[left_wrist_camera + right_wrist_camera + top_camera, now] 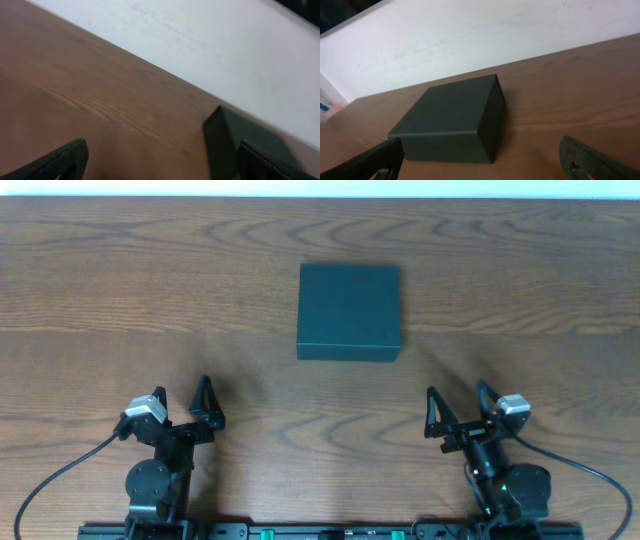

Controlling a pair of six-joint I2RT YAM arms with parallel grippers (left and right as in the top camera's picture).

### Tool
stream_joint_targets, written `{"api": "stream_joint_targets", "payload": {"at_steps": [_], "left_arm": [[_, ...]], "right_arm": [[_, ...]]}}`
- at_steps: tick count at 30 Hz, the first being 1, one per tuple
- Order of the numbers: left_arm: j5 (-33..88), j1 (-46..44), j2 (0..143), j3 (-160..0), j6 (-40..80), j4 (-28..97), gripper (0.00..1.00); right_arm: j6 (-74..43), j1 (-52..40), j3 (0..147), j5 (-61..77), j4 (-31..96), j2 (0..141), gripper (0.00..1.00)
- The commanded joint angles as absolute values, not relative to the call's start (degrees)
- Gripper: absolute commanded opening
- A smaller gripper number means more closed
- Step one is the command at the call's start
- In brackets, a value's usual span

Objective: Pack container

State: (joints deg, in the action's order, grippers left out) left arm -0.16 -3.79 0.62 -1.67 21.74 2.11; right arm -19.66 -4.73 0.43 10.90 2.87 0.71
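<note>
Plainly, both claws stand spread wide and hold nothing: the left claw [183,400] at lower left of the overhead view, the right claw [457,394] at lower right, both low over the counter [120,300]. Well apart from both, in the upper middle of that frame, the box [349,308] lies flat with its lid down, somewhat nearer the right claw. It looks like stiff matte card, probably light, so likelier to skid when pushed than to slip in a grip. Its body seems too broad to pinch across. I would take the lid's lip while the other claw steadies a side wall. Which edge is hinged I cannot tell.
</note>
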Motion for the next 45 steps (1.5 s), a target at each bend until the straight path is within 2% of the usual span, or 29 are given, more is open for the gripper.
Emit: {"api": "stream_joint_targets", "payload": {"at_steps": [1,3,5,14,25,45], "left_arm": [[1.0,-3.4,0.3,-0.3,6.0,4.4,0.95],[1.1,-3.4,0.3,-0.3,-5.1,4.4,0.95],[1.0,-3.4,0.3,-0.3,-8.4,4.4,0.95],[1.1,-3.4,0.3,-0.3,-8.4,4.4,0.95],[1.1,-3.4,0.3,-0.3,-8.4,4.4,0.96],[1.1,-3.4,0.3,-0.3,-8.4,4.4,0.95]], "right_arm": [[-5.9,-4.1,0.3,11.0,3.2,0.3,0.99],[1.9,-4.1,0.3,11.0,3.2,0.3,0.99],[4.0,-4.1,0.3,11.0,3.2,0.3,0.99],[8.4,-4.1,0.3,10.9,3.2,0.3,0.99],[8.4,-4.1,0.3,5.3,3.7,0.3,0.99],[8.4,-4.1,0.3,5.2,3.7,0.3,0.99]]}}
